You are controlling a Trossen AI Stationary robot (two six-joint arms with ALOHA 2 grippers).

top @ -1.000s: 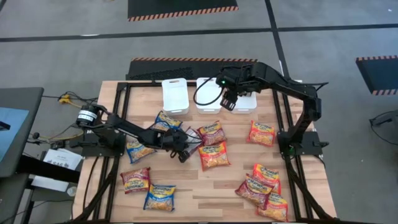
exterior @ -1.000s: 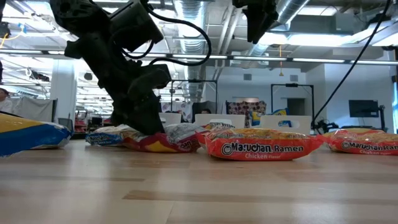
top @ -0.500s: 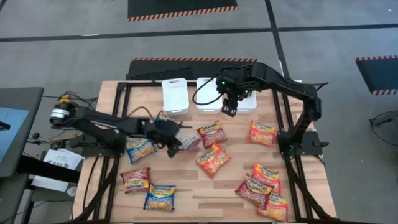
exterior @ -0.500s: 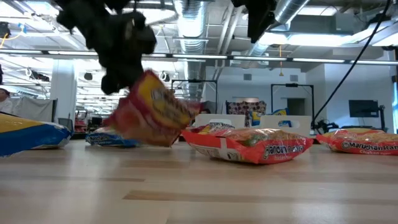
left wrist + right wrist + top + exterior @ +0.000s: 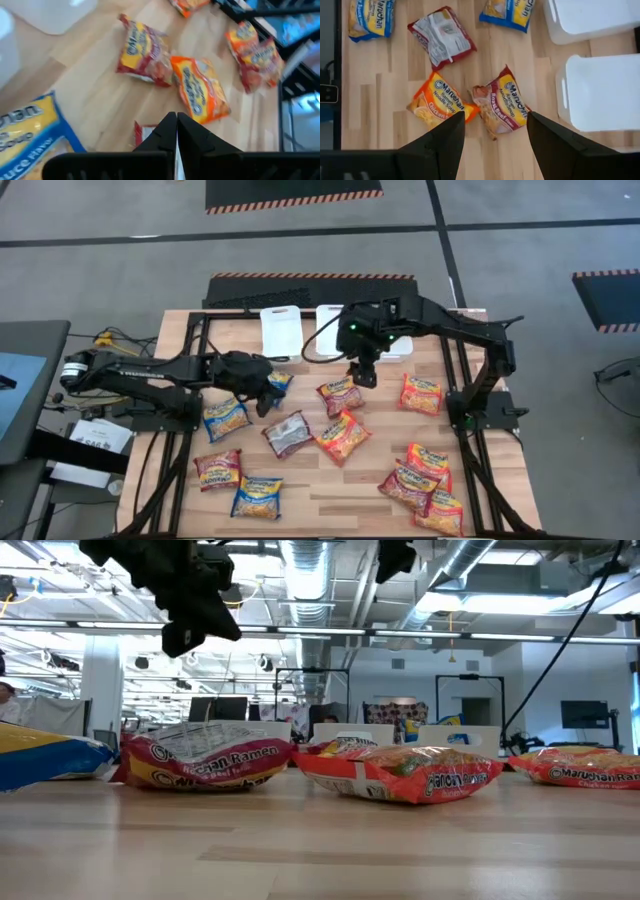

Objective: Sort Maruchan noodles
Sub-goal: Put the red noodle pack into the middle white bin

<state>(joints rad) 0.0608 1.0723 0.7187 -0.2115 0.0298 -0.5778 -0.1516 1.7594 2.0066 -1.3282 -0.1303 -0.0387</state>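
Crinkly plastic film on every packet: judged light, soft and slippery, with brittle noodles inside, so pinch a sealed end seam or a raised edge, not the flat middle. Count from the left of the table, high view: maroon packet, blue packet, second blue packet. The left gripper hovers with its fingers pressed together, holding nothing. Next come a third blue packet, a face-down maroon packet, a roast-beef maroon packet and an orange chicken packet. The right gripper hangs above these, fingers wide apart. Further right lie a lone orange packet and an overlapping heap, seemingly two orange and one maroon. Tally: three blue, four maroon, four orange. White bins hold none.
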